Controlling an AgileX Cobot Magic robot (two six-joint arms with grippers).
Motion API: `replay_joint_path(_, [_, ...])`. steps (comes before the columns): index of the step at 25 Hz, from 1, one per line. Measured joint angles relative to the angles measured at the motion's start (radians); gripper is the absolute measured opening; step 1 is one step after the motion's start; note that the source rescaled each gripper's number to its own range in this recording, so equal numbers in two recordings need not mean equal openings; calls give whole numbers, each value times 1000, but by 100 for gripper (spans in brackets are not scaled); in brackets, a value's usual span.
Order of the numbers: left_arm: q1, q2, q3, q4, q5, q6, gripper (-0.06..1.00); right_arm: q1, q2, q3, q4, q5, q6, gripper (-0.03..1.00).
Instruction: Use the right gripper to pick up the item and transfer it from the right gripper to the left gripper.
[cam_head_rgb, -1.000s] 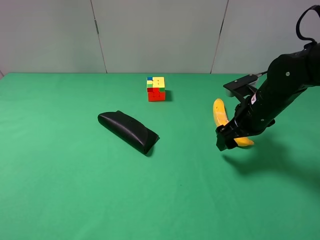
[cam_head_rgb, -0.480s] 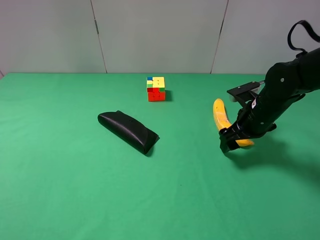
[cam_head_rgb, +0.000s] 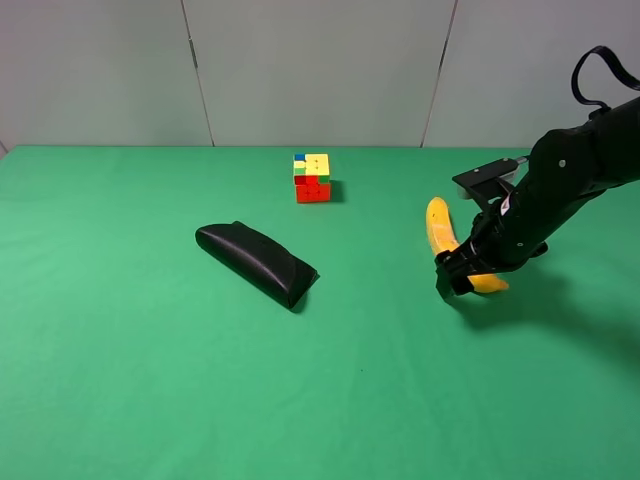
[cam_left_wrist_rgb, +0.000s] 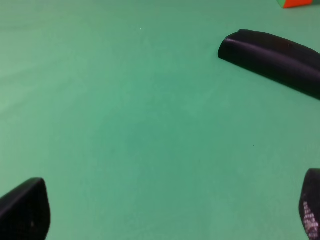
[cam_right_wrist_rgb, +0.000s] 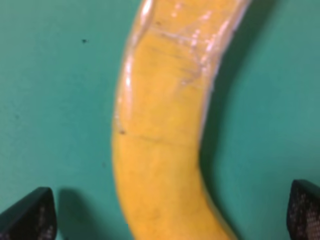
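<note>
The yellow banana (cam_head_rgb: 437, 228) lies on the green table (cam_head_rgb: 150, 380) at the right. My right gripper (cam_head_rgb: 457, 283) is down over its near end. In the right wrist view the banana (cam_right_wrist_rgb: 160, 140) fills the middle, and the gripper (cam_right_wrist_rgb: 167, 216) is open with one fingertip (cam_right_wrist_rgb: 30, 217) on each side of it, not touching. My left gripper (cam_left_wrist_rgb: 167, 210) is open and empty above bare table. It is out of the exterior high view.
A black oblong pouch (cam_head_rgb: 257, 262) lies left of centre and also shows in the left wrist view (cam_left_wrist_rgb: 275, 60). A multicoloured puzzle cube (cam_head_rgb: 312, 178) stands at the back centre, with its corner in the left wrist view (cam_left_wrist_rgb: 297, 3).
My right arm has moved only slightly, with the gripper staying over the banana's near end. The banana, pouch and cube have not moved.
</note>
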Motion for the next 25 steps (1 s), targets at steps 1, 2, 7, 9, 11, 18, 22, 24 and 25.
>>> replay_joint_path(1, [0,0,0,0,0,0,100,-4,0,0,0,-1,0,100])
replay_joint_path(2, [0,0,0,0,0,0,100,-7,0,0,0,-1,0,100])
replay_joint_path(7, [0,0,0,-1,0,0,100,-13,0,0,1,-1,0,100])
replay_joint_path(9, [0,0,0,-1,0,0,100,-13,0,0,1,-1,0,100])
replay_joint_path(11, [0,0,0,-1,0,0,100,-13,0,0,3,-1,0,100])
replay_joint_path(18, [0,0,0,-1,0,0,100,-13,0,0,20,-1,-1,100])
replay_joint_path(22, [0,0,0,-1,0,0,100,-13,0,0,27,-1,-1,100])
replay_joint_path(24, [0,0,0,-1,0,0,100,-13,0,0,28,-2,-1,100])
replay_joint_path(25, [0,0,0,-1,0,0,100,-13,0,0,28,-2,-1,100])
